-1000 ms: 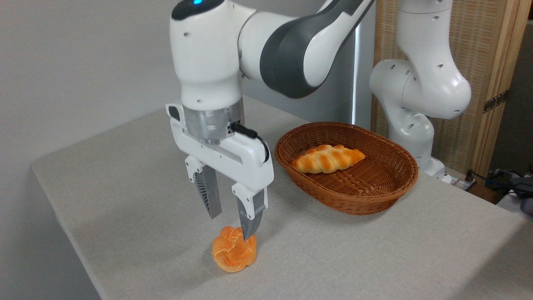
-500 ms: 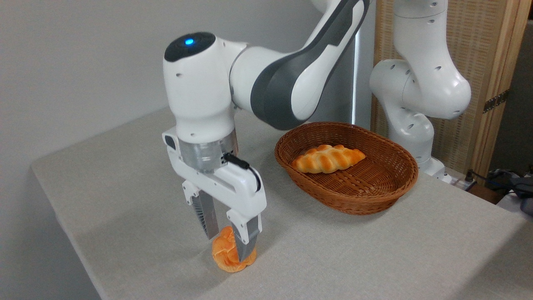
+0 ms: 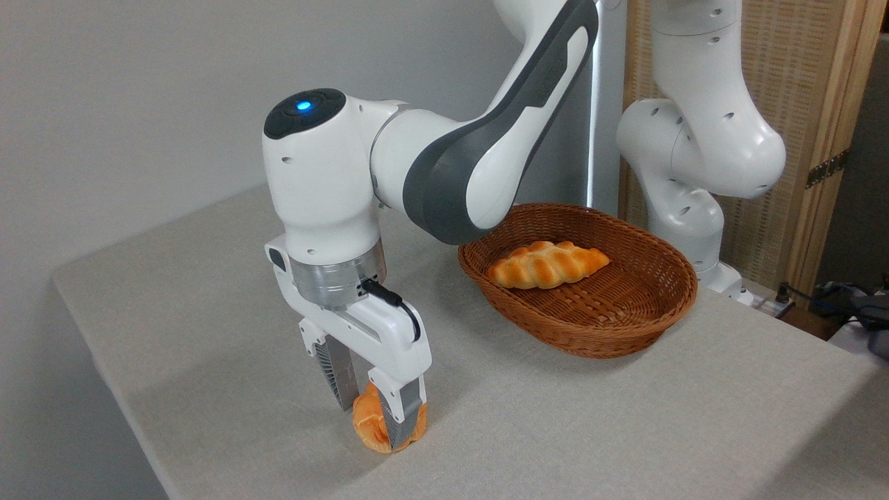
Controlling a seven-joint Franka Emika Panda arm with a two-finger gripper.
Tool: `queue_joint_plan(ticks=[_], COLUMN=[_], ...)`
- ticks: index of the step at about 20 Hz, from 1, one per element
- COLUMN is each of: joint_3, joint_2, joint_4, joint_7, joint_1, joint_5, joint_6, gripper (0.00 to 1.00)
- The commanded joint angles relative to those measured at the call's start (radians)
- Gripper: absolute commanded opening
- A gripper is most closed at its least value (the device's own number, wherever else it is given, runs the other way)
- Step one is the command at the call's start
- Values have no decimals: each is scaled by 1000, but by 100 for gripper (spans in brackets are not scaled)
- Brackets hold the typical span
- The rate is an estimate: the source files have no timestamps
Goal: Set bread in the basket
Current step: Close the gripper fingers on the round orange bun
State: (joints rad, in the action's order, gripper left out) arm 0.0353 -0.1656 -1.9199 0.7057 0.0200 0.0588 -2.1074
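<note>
The bread (image 3: 371,423) lies on the worktop (image 3: 208,333) near its front edge, well apart from the basket (image 3: 625,326), which stands further back and to the right. A longer braided loaf (image 3: 547,264) is already seen inside the basket, on its left half. The end effector (image 3: 369,410) is lowered around the bread, with one finger on each side of it. The front finger (image 3: 401,417) covers the right part of the bun, and the other finger is seen behind its left side. The fingers stand close against the crust, but it cannot be told from this view whether they already press it or only touch it, so the grip cannot be confirmed.

The step in hand is judged to be the grasp. To do it well, the fingers should be closed only until the bun is held firmly, because a soft bun would be squeezed out of shape by too much force, and a glossy rounded crust could slip out sideways. The bun should then be lifted straight up until it is clear of the worktop and higher than the basket rim. It should be carried to the free right half of the basket and lowered before it is released, so that it is not dropped on the loaf.
</note>
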Motion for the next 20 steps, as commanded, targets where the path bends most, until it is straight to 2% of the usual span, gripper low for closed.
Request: queue_joint_plan(ticks=[1, 2, 4, 16, 20], joint_3=[-5, -5, -5, -5, -5], joint_2=[3, 5, 6, 11, 15], joint_4=[-1, -1, -1, 1, 2], joint_7=[29, 32, 31, 32, 40], joint_1=[-8, -8, -8, -11, -9], joint_5=[16, 16, 16, 15, -11], joint_6=[0, 6, 21, 49, 78], gripper=[78, 68, 65, 66, 66])
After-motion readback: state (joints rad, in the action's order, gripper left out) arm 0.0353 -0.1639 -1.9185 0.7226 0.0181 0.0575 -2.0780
